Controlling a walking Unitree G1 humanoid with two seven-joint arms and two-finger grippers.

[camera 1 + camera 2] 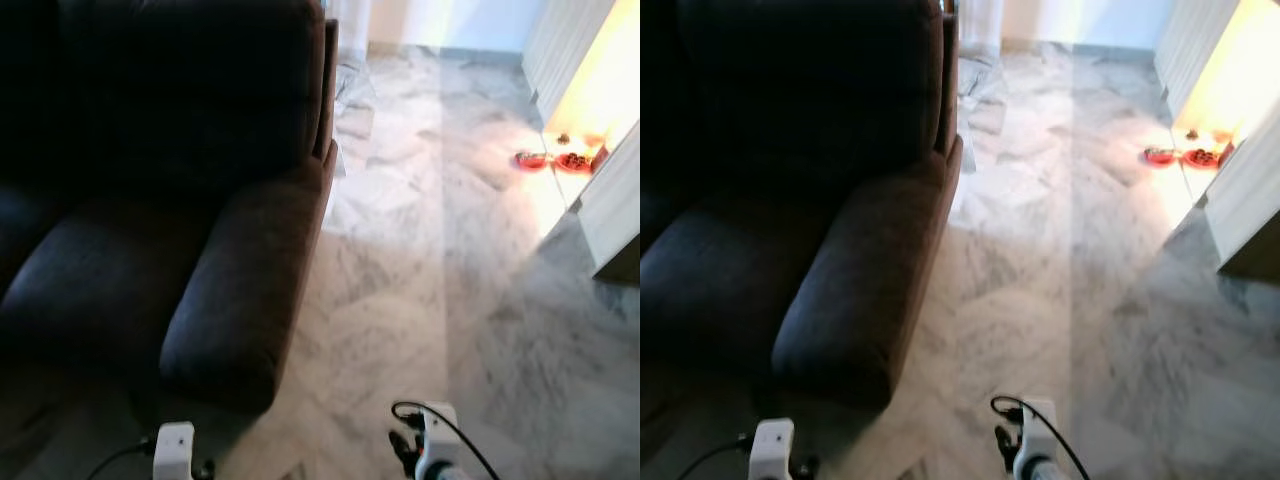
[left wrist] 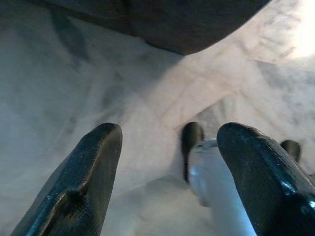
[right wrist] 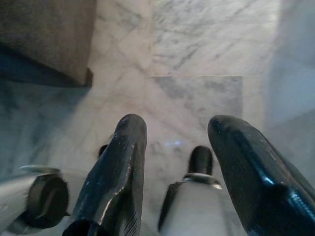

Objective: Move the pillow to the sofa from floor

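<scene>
A dark fabric sofa (image 1: 150, 250) stands at the left, its rounded armrest (image 1: 250, 290) reaching toward me and its seat cushion (image 1: 90, 280) bare. Both arms hang low at my sides: the left wrist (image 1: 173, 450) is by the sofa's front corner, the right wrist (image 1: 432, 445) over the marble floor. In the left wrist view my left gripper (image 2: 170, 135) is open over the floor, with nothing between its fingers. My right gripper (image 3: 176, 123) is likewise open and holds nothing, pointing down at the tiles.
Pale grey marble floor (image 1: 400, 280) stretches ahead and to the right. Two red bowls (image 1: 553, 160) sit on the floor at the far right beside white cabinets (image 1: 615, 200). The sofa's base corner (image 3: 86, 78) lies near my left gripper.
</scene>
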